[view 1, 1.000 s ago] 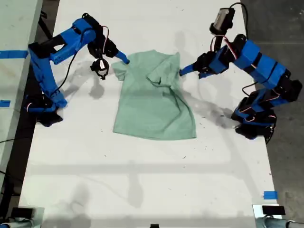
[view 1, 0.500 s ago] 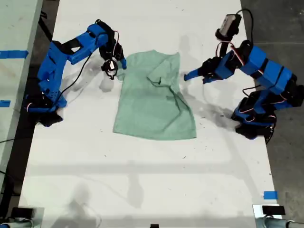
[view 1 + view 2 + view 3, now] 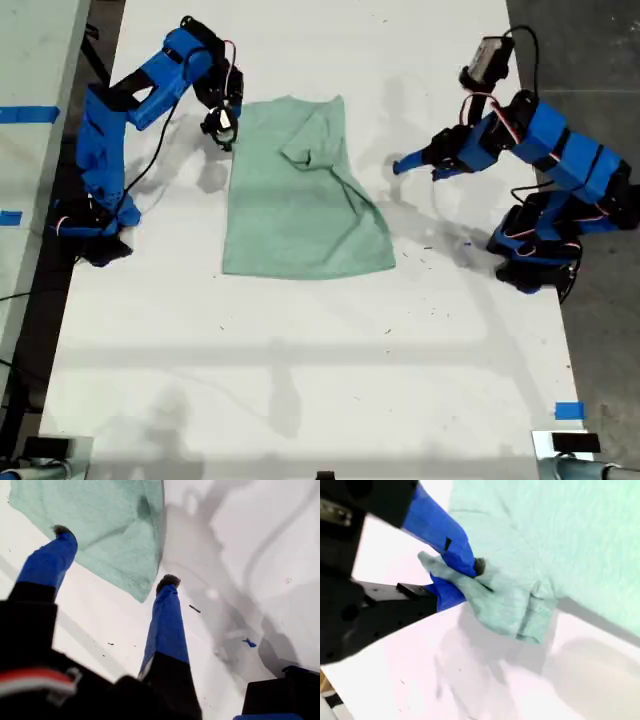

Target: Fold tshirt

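Note:
The pale mint-green tshirt (image 3: 300, 210) lies on the white table (image 3: 300, 380), one sleeve folded over its chest. My second gripper (image 3: 222, 128), on the arm at the exterior view's left, is shut on the shirt's sleeve edge; the second wrist view shows bunched tshirt (image 3: 560, 530) cloth pinched in that gripper (image 3: 470, 572). My first gripper (image 3: 400, 165), on the arm at the exterior view's right, hovers open a short way off the shirt's side. In the first wrist view the gripper (image 3: 116, 555) holds nothing, and a corner of the tshirt (image 3: 100, 510) lies beyond its fingertips.
Blue tape (image 3: 568, 410) marks the table near the exterior view's lower right. A second table with blue tape (image 3: 30, 113) stands at that view's left, and dark floor (image 3: 600, 60) lies past the table edge at its right. Both arm bases sit at the table's sides.
My second gripper has dragged the tshirt toward the exterior view's left and slightly up. My first gripper has backed away toward that view's right, clear of the cloth.

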{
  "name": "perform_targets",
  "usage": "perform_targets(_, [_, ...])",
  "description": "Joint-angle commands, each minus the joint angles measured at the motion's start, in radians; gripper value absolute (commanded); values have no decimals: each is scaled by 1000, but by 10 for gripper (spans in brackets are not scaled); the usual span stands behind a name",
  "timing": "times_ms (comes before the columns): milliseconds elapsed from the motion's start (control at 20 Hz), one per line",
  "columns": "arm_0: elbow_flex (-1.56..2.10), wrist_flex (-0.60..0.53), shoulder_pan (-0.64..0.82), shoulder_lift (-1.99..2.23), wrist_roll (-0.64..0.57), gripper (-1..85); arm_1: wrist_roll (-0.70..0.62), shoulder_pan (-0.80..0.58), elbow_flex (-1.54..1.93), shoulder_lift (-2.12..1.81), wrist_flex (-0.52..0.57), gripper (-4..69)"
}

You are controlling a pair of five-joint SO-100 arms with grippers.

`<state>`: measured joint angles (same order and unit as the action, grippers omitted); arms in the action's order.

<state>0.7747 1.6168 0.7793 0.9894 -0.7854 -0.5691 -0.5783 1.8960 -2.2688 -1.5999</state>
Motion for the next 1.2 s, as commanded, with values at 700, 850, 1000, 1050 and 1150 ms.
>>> perform_targets(700, [-80, -383, -267, -117, -48, 292, 52, 23, 67, -95, 35, 302])
perform_targets(850, [-51, -135, -236, 127, -35, 282, 61, 41, 81, -124, 29, 303])
perform_targets(1000, [92, 87, -270, 345, 49, 272, 77, 78, 87, -123, 29, 312])
perform_targets(1050, [167, 118, -308, 407, 94, 266, 80, 87, 89, -123, 29, 312])
perform_targets(1150, [367, 87, -413, 554, 184, 257, 84, 109, 91, -123, 26, 313])
